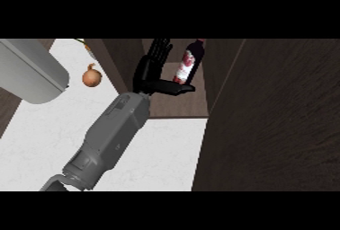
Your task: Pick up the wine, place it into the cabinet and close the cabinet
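Inside the dark cabinet (266, 126), my left hand (151, 72) sits beside the wine (189, 63), fingers straight, thumb under the bottle. An onion (91, 76) rests on the white counter (46, 139).

Even, soft light falls on the white counter (40, 139), which reads bright toward seven o'clock with no glare. The dark cabinet (272, 134) from one to five o'clock stays dim, its interior shadowed. Edges look straight, undistorted.

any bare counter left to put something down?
Yes: white counter between the forearm and the dark cabinet door, and left of the forearm below the onion. Crowded inside the cabinet, where the hand meets the wine bottle.
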Tool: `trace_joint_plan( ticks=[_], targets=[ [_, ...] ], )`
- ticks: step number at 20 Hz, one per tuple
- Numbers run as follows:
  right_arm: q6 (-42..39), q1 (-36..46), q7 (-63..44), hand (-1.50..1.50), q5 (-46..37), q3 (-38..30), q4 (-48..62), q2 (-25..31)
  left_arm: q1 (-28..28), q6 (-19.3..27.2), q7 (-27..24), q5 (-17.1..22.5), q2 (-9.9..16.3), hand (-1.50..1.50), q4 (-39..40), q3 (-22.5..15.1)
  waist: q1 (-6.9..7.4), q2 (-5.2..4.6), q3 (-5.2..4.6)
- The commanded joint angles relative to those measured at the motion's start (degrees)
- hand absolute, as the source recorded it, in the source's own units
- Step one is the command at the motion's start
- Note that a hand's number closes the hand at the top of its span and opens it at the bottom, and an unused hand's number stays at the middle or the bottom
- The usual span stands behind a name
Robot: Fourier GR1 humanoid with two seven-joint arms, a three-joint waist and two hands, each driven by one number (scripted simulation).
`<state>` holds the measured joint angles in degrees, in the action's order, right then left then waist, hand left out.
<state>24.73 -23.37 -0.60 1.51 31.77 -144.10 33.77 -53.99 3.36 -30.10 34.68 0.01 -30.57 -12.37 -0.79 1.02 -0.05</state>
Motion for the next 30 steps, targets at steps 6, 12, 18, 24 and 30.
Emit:
trace_joint_plan(
  ticks=[6,12,18,24,30],
  targets=[
    [1.85,-3.15,-4.5,-1.5,2.25,-1.47,-11.03,0.64,17.38,2.51,4.21,0.6,0.25,-1.5,-19.44,-7.65,2.04,0.03,0.04],
    [0.94,-4.23,-3.84,-1.5,2.63,-1.8,-12.63,2.05,29.43,5.86,5.62,-1.22,1.35,-1.5,-33.67,-12.61,1.79,0.02,0.05],
    [1.52,-2.27,-7.41,-1.5,0.48,-1.73,-13.33,2.72,38.86,3.35,6.76,-0.05,6.04,-1.5,-43.2,-12.69,1.04,-0.67,-0.04],
    [-1.91,-2.11,-8.46,-1.5,1.45,-1.11,-14.23,5.8,48.27,2.41,6.36,0.89,8.99,-1.5,-53.51,-13.25,0.72,-0.58,-0.01],
    [-6.77,-3.4,-4.92,-1.5,3.74,4.49,-13.35,7.17,53.44,-1.98,2.88,1.53,13.27,-1.5,-54.52,-10.38,0.18,-0.55,-0.01]
  ],
)
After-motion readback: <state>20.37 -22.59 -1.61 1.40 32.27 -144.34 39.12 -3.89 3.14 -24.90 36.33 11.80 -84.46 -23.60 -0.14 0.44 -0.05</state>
